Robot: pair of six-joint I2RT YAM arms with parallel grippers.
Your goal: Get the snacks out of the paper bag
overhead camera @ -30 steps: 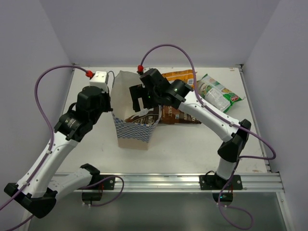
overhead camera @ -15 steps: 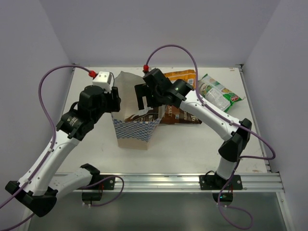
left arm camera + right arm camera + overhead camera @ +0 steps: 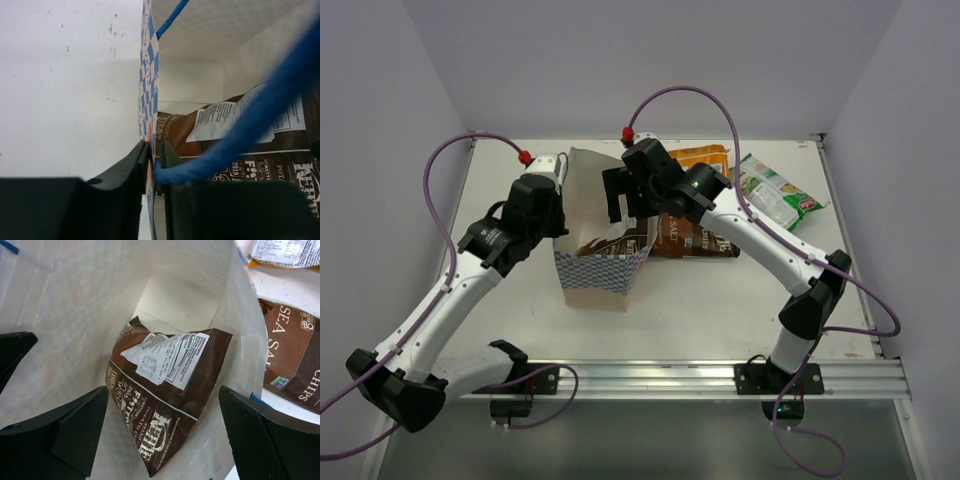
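Note:
The paper bag (image 3: pixel 598 268) stands mid-table with its mouth open upward. My left gripper (image 3: pixel 558 218) is at its left wall. In the left wrist view the left gripper (image 3: pixel 153 151) is shut on the checkered bag wall (image 3: pixel 149 75), right beside the blue cord handle (image 3: pixel 260 115). My right gripper (image 3: pixel 626 196) hovers open over the bag mouth. One dark brown snack packet (image 3: pixel 165 385) lies inside, between the spread right gripper (image 3: pixel 162 392) fingers, untouched. A second brown packet (image 3: pixel 692 238), an orange one (image 3: pixel 702 157) and a green-and-white one (image 3: pixel 776 196) lie on the table.
The three loose packets lie at the back right, right of the bag. The table's metal rail (image 3: pixel 720 375) with both arm bases runs along the near edge. White walls close in the left, back and right sides.
My left gripper has moved down and slightly right along the bag's left wall, with its jaws now pinched on the wall. The right gripper has drifted a little back over the mouth, still open.

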